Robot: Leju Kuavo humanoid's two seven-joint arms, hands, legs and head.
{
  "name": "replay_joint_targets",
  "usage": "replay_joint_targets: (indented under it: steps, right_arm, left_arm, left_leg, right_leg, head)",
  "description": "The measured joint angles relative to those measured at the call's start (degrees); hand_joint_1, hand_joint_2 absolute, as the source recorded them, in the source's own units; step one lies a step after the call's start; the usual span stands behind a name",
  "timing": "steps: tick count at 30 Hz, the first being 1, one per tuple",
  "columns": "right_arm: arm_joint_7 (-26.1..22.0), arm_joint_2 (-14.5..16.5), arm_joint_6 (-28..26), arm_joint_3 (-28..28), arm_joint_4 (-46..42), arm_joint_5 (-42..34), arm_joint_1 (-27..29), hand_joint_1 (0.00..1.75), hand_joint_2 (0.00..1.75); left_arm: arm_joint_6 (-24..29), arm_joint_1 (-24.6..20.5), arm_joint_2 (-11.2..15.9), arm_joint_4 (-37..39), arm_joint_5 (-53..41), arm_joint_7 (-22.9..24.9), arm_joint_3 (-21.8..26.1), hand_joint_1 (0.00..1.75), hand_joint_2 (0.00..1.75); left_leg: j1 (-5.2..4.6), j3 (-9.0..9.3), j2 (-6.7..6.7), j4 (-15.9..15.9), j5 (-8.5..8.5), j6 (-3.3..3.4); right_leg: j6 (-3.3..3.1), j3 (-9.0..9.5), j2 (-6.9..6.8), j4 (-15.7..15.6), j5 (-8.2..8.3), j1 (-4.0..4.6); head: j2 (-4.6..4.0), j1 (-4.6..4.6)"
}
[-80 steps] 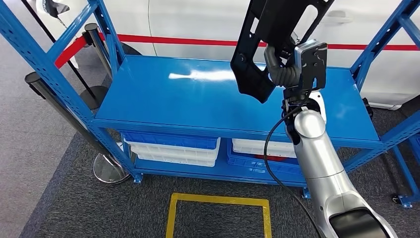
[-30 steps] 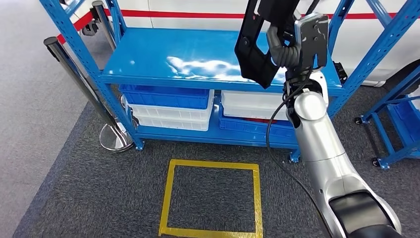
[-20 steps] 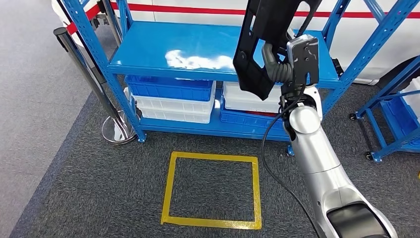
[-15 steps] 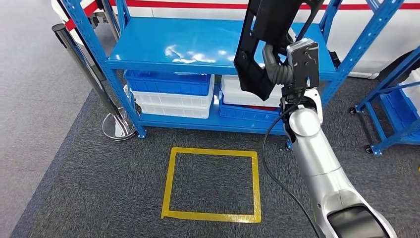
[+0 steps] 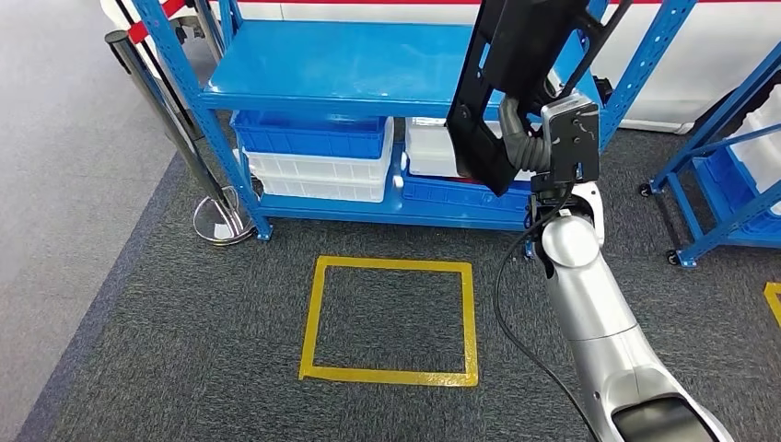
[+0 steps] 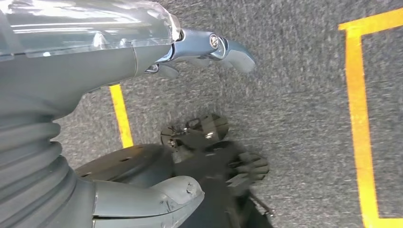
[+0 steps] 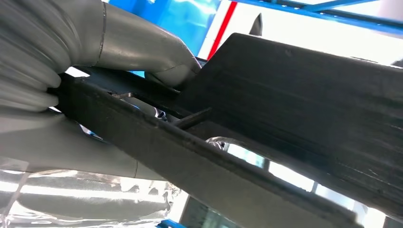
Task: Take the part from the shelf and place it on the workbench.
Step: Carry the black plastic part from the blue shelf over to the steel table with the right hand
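Observation:
My right hand (image 5: 527, 140) grips a large flat black part (image 5: 516, 64) and holds it up in front of the blue shelf (image 5: 341, 64). The part stands nearly upright, its top cut off by the head view's edge. Up close in the right wrist view, my right hand (image 7: 95, 71) wraps a bar of the black part (image 7: 285, 123), grey thumb on top. My left hand (image 6: 142, 109) hangs over the grey carpet with its fingers (image 6: 223, 47) apart and nothing in them.
The shelf's lower level holds blue and white bins (image 5: 313, 152). A yellow tape square (image 5: 391, 318) marks the carpet in front. A chrome stanchion post (image 5: 198, 180) stands left of the shelf. Another blue rack (image 5: 728, 157) is at the right.
The whole scene has shifted: the camera has backed away from the shelf, which now sits higher and farther. My right hand still holds the black part up the same way.

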Motion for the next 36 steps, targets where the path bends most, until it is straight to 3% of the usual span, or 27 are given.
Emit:
replay_joint_targets:
  steps: [1,3,4,5,7,8,9,10,12,14,15,16,18,19,20,22,23,24,25,26,28,30,31,33,34,36]
  right_arm:
    - [0.0,0.0,0.0,0.0,0.1,0.0,-0.2,1.75,1.75]
    - [0.1,0.0,0.1,-0.1,0.3,0.1,-0.3,1.75,1.75]
    - [0.1,-0.1,0.1,-0.1,0.4,0.1,-0.3,1.75,1.75]
    - [0.2,-0.1,0.1,-0.2,0.5,0.1,-0.4,1.75,1.75]
    - [0.2,-0.2,0.2,-0.3,0.6,0.1,-0.4,1.75,1.75]
    - [0.2,-0.2,0.3,-0.4,0.7,0.1,-0.4,1.75,1.75]
    - [0.3,-0.2,0.3,-0.5,0.9,0.2,-0.4,1.75,1.75]
    - [0.4,-0.2,0.3,-0.6,1.0,0.2,-0.4,1.75,1.75]
    - [0.5,-0.2,0.4,-0.8,1.2,0.2,-0.5,1.75,1.75]
    - [0.7,-0.2,0.5,-0.9,1.3,0.2,-0.6,1.75,1.75]
    - [0.7,-0.1,0.6,-1.0,1.4,0.2,-0.8,1.75,1.75]
    - [0.8,-0.1,0.6,-1.0,1.5,0.3,-0.9,1.75,1.75]
    - [0.8,-0.1,0.6,-1.1,1.8,0.3,-1.1,1.75,1.75]
    - [0.9,-0.1,0.7,-1.1,2.0,0.3,-1.2,1.75,1.75]
    - [0.9,-0.1,0.7,-1.1,2.1,0.3,-1.3,1.75,1.75]
    - [1.0,-0.1,0.7,-1.1,2.3,0.3,-1.5,1.75,1.75]
    - [1.0,-0.1,0.7,-1.1,2.3,0.3,-1.5,1.75,1.75]
    - [1.0,-0.1,0.7,-1.1,2.4,0.3,-1.6,1.75,1.75]
    - [1.0,-0.1,0.7,-1.1,2.5,0.3,-1.5,1.75,1.75]
    - [1.0,-0.1,0.7,-1.1,2.5,0.4,-1.6,1.75,1.75]
    - [1.0,-0.1,0.8,-1.2,2.6,0.4,-1.6,1.75,1.75]
    - [1.0,-0.1,0.8,-1.3,2.6,0.5,-1.7,1.75,1.75]
    - [1.0,0.0,0.8,-1.4,2.6,0.5,-1.8,1.75,1.75]
    - [1.0,-0.1,0.8,-1.4,2.6,0.5,-1.8,1.75,1.75]
    - [1.0,-0.1,0.8,-1.4,2.6,0.6,-1.8,1.75,1.75]
    - [1.0,-0.2,0.8,-1.5,2.7,0.6,-1.8,1.75,1.75]
  left_arm:
    - [0.0,0.0,0.0,0.0,0.0,0.0,0.0,0.00,1.75]
    - [0.0,0.0,0.0,0.0,-0.2,0.1,0.0,0.00,1.75]
    - [0.0,0.0,0.0,0.0,-0.3,0.1,0.0,0.00,1.75]
    - [0.0,0.1,0.0,0.0,-0.3,0.1,0.0,0.00,1.75]
    - [0.0,0.1,0.1,0.0,-0.4,0.2,0.0,0.00,1.75]
    - [0.1,0.0,0.0,0.0,-0.4,0.2,0.0,0.00,1.75]
    - [0.1,0.0,0.0,0.0,-0.4,0.3,0.0,0.00,1.75]
    - [0.1,0.0,0.0,0.0,-0.5,0.3,0.0,0.00,1.75]
    - [0.1,0.1,0.0,0.0,-0.5,0.5,0.0,0.00,1.75]
    - [0.1,0.1,0.0,0.0,-0.6,0.6,0.0,0.00,1.75]
    - [0.1,0.1,0.0,0.0,-0.7,0.7,0.0,0.00,1.75]
    - [0.1,0.1,0.0,0.0,-0.8,0.7,0.0,0.00,1.75]
    - [0.2,0.2,0.0,0.0,-0.9,0.8,-0.1,0.00,1.75]
    - [0.2,0.2,0.0,0.0,-0.9,0.8,-0.1,0.00,1.75]
    - [0.3,0.3,0.0,0.0,-1.0,0.8,-0.1,0.00,1.75]
    - [0.2,0.3,0.0,0.0,-1.0,0.8,-0.1,0.00,1.75]
    - [0.2,0.3,0.0,0.0,-1.0,0.9,-0.1,0.00,1.75]
    - [0.2,0.2,0.0,0.0,-1.0,0.8,-0.1,0.00,1.75]
    - [0.2,0.2,0.0,0.0,-1.0,0.9,-0.1,0.00,1.75]
    - [0.3,0.2,0.0,0.0,-1.1,0.9,-0.1,0.00,1.75]
    - [0.3,0.1,0.1,0.0,-1.1,0.9,-0.1,0.00,1.75]
    - [0.4,0.0,0.2,0.0,-1.2,0.9,-0.1,0.00,1.75]
    - [0.4,0.0,0.2,0.0,-1.2,0.9,-0.1,0.00,1.75]
    - [0.4,0.0,0.2,0.0,-1.2,1.0,-0.1,0.00,1.75]
    - [0.4,0.0,0.2,0.0,-1.3,1.0,-0.1,0.00,1.75]
    - [0.4,0.0,0.1,0.0,-1.3,1.0,-0.1,0.00,1.75]
  left_leg:
    - [-0.18,0.52,0.00,-1.4,-0.21,0.22]
    - [-0.09,-0.12,0.15,-2.2,1.21,0.88]
    - [0.04,-0.57,0.30,-2.5,2.07,1.35]
    - [0.18,-1.19,0.44,-2.9,2.98,1.73]
    - [0.10,-2.87,0.56,-2.8,4.40,2.12]
    - [0.05,-3.83,0.57,-2.7,5.03,2.10]
    - [0.00,-4.80,0.57,-2.5,5.64,2.06]
    - [-0.01,-5.87,0.57,-2.2,6.23,1.96]
    - [0.02,-7.79,0.56,-1.3,7.13,1.62]
    - [-0.14,-9.23,0.51,-0.3,7.85,1.11]
    - [-0.21,-9.60,0.49,-0.1,8.25,0.84]
    - [-0.27,-9.85,0.48,-0.1,8.76,0.56]
    - [-0.27,-10.27,0.32,-0.2,9.38,-0.03]
    - [-0.23,-10.77,0.22,0.5,8.42,-0.36]
    - [-0.15,-11.48,0.12,2.2,6.38,-0.71]
    - [0.20,-13.32,0.08,8.9,0.55,-1.33]
    - [0.35,-14.02,0.09,12.7,-1.53,-1.58]
    - [0.45,-14.19,0.10,15.6,-2.38,-1.74]
    - [0.52,-13.47,0.10,16.6,-2.01,-1.80]
    - [0.55,-11.64,0.09,15.3,-0.75,-1.74]
    - [0.49,-5.61,-0.01,7.8,1.04,-1.20]
    - [0.18,-0.93,-0.18,0.7,0.51,-0.56]
    - [-0.04,-0.11,-0.23,-1.0,0.12,-0.30]
    - [-0.06,-0.35,-0.12,-1.9,1.21,0.29]
    - [0.07,-0.57,0.02,-2.4,1.88,0.66]
    - [0.33,-1.53,0.35,-3.1,3.43,1.39]
  right_leg:
    - [0.41,-0.05,-0.07,-0.3,0.59,-0.07]
    - [1.11,-0.33,-0.04,-0.5,0.86,-0.13]
    - [1.32,-0.79,0.06,0.3,-0.44,-0.09]
    - [1.47,-1.48,0.16,2.2,-2.82,-0.06]
    - [1.66,-3.11,0.27,8.7,-8.51,-0.11]
    - [1.80,-3.69,0.27,12.2,-10.11,-0.11]
    - [1.92,-3.74,0.27,14.7,-10.31,-0.11]
    - [1.99,-2.98,0.27,15.5,-9.37,-0.12]
    - [1.94,1.46,0.25,11.1,-6.65,-0.18]
    - [1.49,6.65,0.29,3.7,-7.26,0.03]
    - [1.17,7.97,0.33,1.4,-8.11,0.16]
    - [0.80,8.35,0.38,0.4,-8.52,0.36]
    - [-0.01,7.55,0.29,0.2,-7.56,0.19]
    - [-0.50,6.96,0.21,0.1,-6.87,0.05]
    - [-0.91,6.27,0.12,0.0,-6.14,-0.15]
    - [-1.35,4.64,0.07,0.0,-4.75,-0.20]
    - [-1.35,3.81,0.07,0.1,-4.12,-0.18]
    - [-1.30,3.01,0.07,0.1,-3.52,-0.15]
    - [-1.21,2.19,0.07,0.2,-2.93,-0.14]
    - [-1.09,1.42,0.08,0.3,-2.36,-0.13]
    - [-0.73,0.19,0.12,0.4,-1.29,-0.09]
    - [-0.16,-0.32,0.07,0.3,-0.27,-0.11]
    - [0.21,-0.40,0.02,0.0,0.31,-0.19]
    - [0.95,-0.49,0.06,-0.7,1.28,-0.30]
    - [1.22,-0.77,0.16,-0.5,0.80,-0.22]
    - [1.48,-2.19,0.34,3.1,-3.37,-0.07]
  head:
    - [0.00,-0.05]
    - [0.00,-0.11]
    - [0.00,0.02]
    - [0.00,0.16]
    - [0.00,0.37]
    - [0.00,0.38]
    - [0.00,0.38]
    - [0.00,0.40]
    - [0.00,0.42]
    - [0.00,0.38]
    - [0.00,0.40]
    - [0.00,0.38]
    - [0.00,0.51]
    - [0.00,0.45]
    - [0.00,0.37]
    - [0.00,0.11]
    - [0.00,0.08]
    - [0.00,0.08]
    - [0.00,0.07]
    - [0.00,0.07]
    - [0.00,0.07]
    - [0.00,0.12]
    - [0.00,0.08]
    - [0.00,0.02]
    - [0.00,0.04]
    - [0.00,0.34]
